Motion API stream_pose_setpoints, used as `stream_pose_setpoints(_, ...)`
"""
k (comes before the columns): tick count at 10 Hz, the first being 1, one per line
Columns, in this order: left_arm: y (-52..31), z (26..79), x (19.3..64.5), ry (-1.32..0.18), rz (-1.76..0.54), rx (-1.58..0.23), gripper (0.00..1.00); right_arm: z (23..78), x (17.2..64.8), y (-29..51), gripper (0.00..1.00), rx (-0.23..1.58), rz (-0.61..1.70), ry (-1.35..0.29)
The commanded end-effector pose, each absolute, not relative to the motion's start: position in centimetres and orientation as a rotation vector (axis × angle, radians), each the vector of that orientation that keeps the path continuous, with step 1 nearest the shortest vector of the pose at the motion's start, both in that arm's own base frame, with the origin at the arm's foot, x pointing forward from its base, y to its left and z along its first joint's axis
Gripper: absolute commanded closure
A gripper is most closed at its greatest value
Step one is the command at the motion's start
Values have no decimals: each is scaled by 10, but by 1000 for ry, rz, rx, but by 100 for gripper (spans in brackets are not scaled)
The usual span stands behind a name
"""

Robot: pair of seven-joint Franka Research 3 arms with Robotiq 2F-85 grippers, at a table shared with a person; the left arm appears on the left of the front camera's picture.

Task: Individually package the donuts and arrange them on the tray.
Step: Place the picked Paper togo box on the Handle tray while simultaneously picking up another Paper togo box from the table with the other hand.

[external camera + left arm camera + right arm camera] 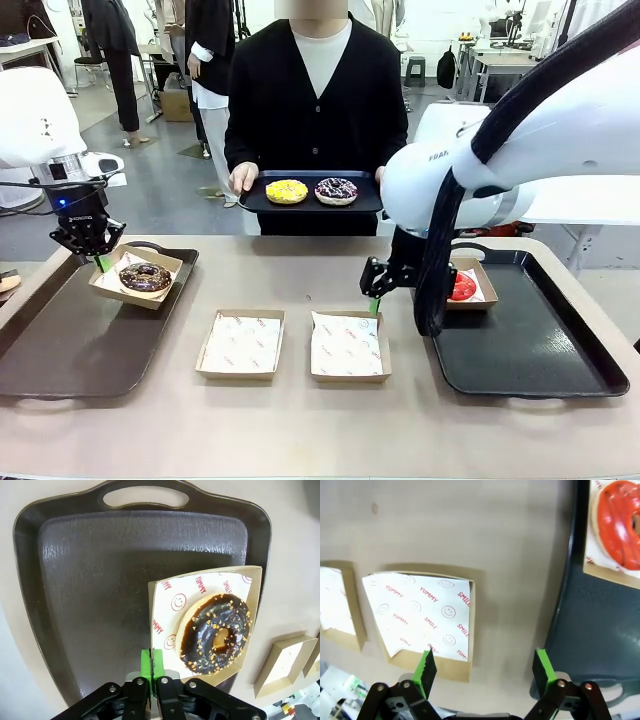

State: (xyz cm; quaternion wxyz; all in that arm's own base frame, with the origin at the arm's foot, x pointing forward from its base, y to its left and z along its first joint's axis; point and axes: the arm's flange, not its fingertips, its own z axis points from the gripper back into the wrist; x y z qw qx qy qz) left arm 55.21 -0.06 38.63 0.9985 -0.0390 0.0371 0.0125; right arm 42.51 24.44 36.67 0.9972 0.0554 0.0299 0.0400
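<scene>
Donuts are what I plan around here, and I judge all four light, soft and easily marked, with glaze that will smear or stick under any firm pinch. The chocolate donut (146, 277) already lies in its box (130, 297), which my left gripper still holds tilted just above the left tray (70, 350). The red donut (462, 287) lies boxed on the right tray (540, 350). The yellow donut (287, 191) and the purple donut (336, 190) lie side by side on a small dark tray (310, 207) that the person holds at the far side of the worktop (300, 430). My left fingers (151, 661) are pressed together right at the rim of the chocolate donut's box, with the card caught between them. My right fingers (543, 667) stand wide apart, holding nothing, above the worktop beside the nearer empty box (420, 610), with a second empty box (241, 344) next to it. I would take a bare donut lightly across the outer flanks of the ring, low on the crumb below the icing. A boxed one I would move by the stiff card wall and keep it level.
</scene>
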Motion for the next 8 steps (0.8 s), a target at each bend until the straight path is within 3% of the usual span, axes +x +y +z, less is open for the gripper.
stream_pose_setpoints(1, 1, 383, 554, 60, 27, -106, 99, 351, 428, 252, 0, 72, 42, 49)
stream_pose_setpoints(8, -7, 382, 569, 60, 46, -116, 99, 322, 428, 258, 0, 61, 61, 105)
